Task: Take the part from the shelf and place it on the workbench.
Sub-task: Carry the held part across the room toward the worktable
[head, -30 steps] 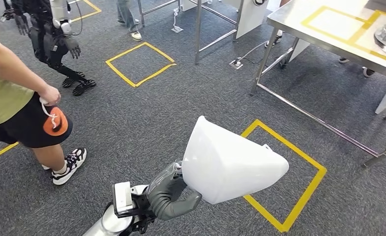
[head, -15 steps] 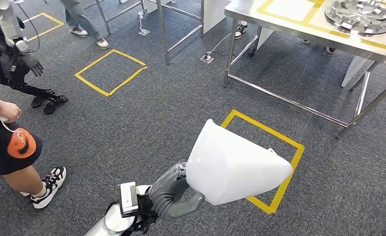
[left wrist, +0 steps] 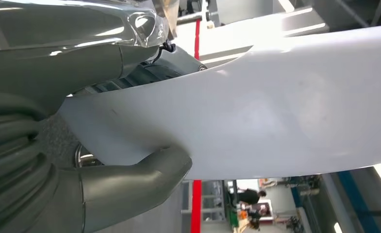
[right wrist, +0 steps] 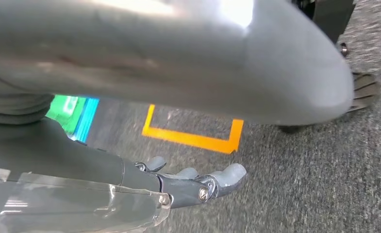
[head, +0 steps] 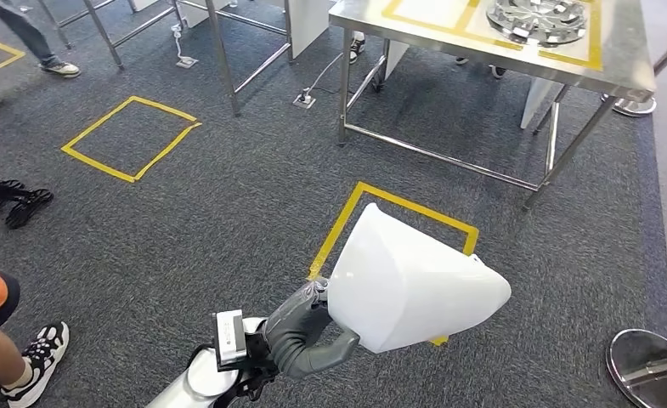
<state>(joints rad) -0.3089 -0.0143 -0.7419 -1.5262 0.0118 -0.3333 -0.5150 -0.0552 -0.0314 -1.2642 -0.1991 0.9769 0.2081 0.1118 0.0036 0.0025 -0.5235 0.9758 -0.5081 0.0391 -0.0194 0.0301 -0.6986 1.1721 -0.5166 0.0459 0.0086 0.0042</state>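
Left hand (head: 300, 333) with fingers (left wrist: 130, 191) clamped on white part (head: 406, 280), carried above grey carpet, right hand (right wrist: 178, 182) hanging with fingers apart, holding nothing, yellow floor square (head: 372, 200) beyond, steel table (head: 483, 47) farthest, bearing a wheel cover (head: 542, 17)

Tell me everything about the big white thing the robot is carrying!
The white part is a big, smooth shell that looks like glossy plastic, plain white with no markings. It is wide and rounded on one side and narrows to a blunt point on the other. The left hand holds it at one edge, the grey thumb pressing on its smooth face. It is up in the air, above the grey carpet and a yellow tape square, not yet on the steel workbench.
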